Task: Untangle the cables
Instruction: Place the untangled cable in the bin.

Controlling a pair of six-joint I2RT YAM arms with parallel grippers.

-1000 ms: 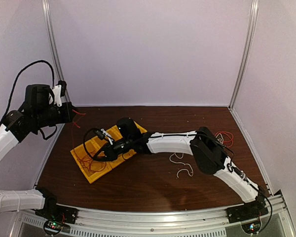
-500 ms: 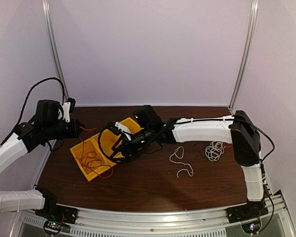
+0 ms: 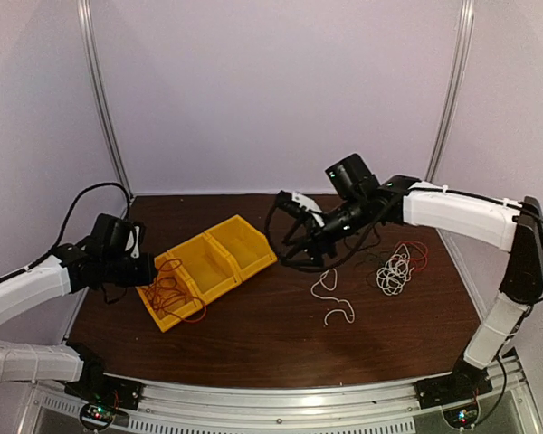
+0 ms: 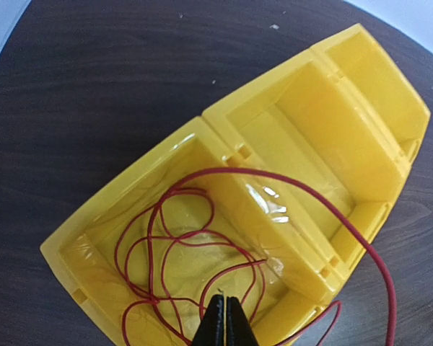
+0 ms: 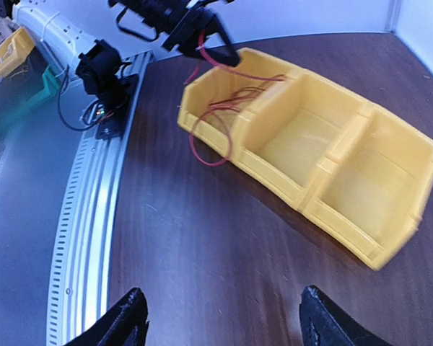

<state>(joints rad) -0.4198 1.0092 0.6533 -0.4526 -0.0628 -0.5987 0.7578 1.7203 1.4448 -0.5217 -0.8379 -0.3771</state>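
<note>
Closure of the left gripper [image 4: 222, 321] is complete: its jaws are clenched on the thin red wire [image 4: 238, 171], which loops inside the end compartment of the yellow plastic three-compartment bin [image 4: 361, 79] near the left edge of the bench. One strand arcs over the divider toward the right edge. The right gripper [image 5: 227, 324] hangs released and empty above the bench centre. The tangled bundle of white and red cables [image 3: 396, 269] lies toward the right edge, nearer the right arm. Loose white strands [image 3: 328, 287] lie between.
</note>
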